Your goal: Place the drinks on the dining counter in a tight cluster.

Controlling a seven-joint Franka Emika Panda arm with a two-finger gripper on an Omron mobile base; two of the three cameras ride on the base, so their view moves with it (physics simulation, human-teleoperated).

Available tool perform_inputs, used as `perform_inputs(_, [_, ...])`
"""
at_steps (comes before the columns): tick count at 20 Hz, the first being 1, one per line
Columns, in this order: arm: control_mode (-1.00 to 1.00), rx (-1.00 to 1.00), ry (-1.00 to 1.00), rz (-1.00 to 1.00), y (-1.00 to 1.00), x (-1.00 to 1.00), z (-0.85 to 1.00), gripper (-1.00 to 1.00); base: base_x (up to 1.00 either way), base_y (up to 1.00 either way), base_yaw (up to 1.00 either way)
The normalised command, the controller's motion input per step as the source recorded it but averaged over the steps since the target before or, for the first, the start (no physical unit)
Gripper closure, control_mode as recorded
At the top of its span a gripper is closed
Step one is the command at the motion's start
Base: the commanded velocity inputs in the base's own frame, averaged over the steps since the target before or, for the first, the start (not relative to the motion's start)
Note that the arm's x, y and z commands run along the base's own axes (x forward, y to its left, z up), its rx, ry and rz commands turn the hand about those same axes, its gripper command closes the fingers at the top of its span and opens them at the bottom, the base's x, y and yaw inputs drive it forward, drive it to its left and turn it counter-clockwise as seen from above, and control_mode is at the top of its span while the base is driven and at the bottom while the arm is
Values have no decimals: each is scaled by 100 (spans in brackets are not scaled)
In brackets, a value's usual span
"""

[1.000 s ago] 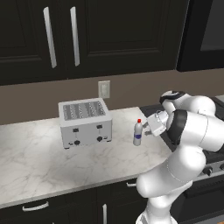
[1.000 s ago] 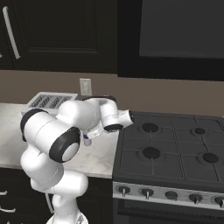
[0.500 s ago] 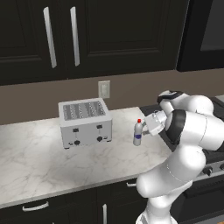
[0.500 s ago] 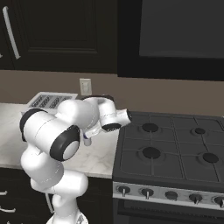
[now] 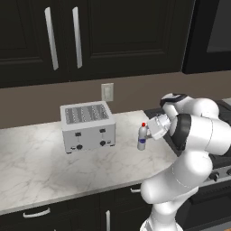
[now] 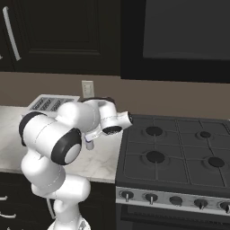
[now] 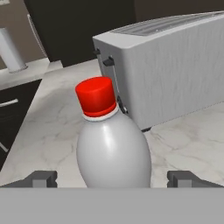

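Fingers (image 7: pixel 43 178) stand spread as wide as they go, one tip at about 8 o'clock and the other at about 4 o'clock in the hand view, with nothing clamped between them. Straight ahead at 12 o'clock from the gripper (image 7: pixel 114 180), and very close, stands the small pale bottle (image 7: pixel 113 146), upright, its long axis vertical and its red cap (image 7: pixel 97 97) topmost; its body sits in the gap between the tips, seemingly touching neither. From the left base view the gripper (image 5: pixel 154 129) comes at the small pale bottle (image 5: pixel 142 137) from its 3 o'clock side, level with the upper body.

My reading: the step in hand is the approach for a side grasp, and a short advance before closing should do; the round body could slip or tip if caught off-centre.

Beyond the bottle, toward 1 o'clock in the hand view, sits the silver toaster (image 7: pixel 175 65) on the marble worktop (image 5: pixel 40 167). That is not the dining counter, so the carry is yet to come.
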Motion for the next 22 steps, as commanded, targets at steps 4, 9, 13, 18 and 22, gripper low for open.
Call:
perform_inputs(4, [-100, 0, 0, 0, 8, 0, 0, -100, 0, 0, 0])
perform_inputs(9, [-100, 0, 0, 0, 10, 0, 0, -100, 0, 0, 0])
perform_inputs(13, [-100, 0, 0, 0, 0, 0, 0, -100, 0, 0, 0])
perform_inputs(18, [-100, 0, 0, 0, 0, 0, 0, 100, 0, 0, 0])
perform_inputs(22, [-100, 0, 0, 0, 0, 0, 0, 100, 0, 0, 0])
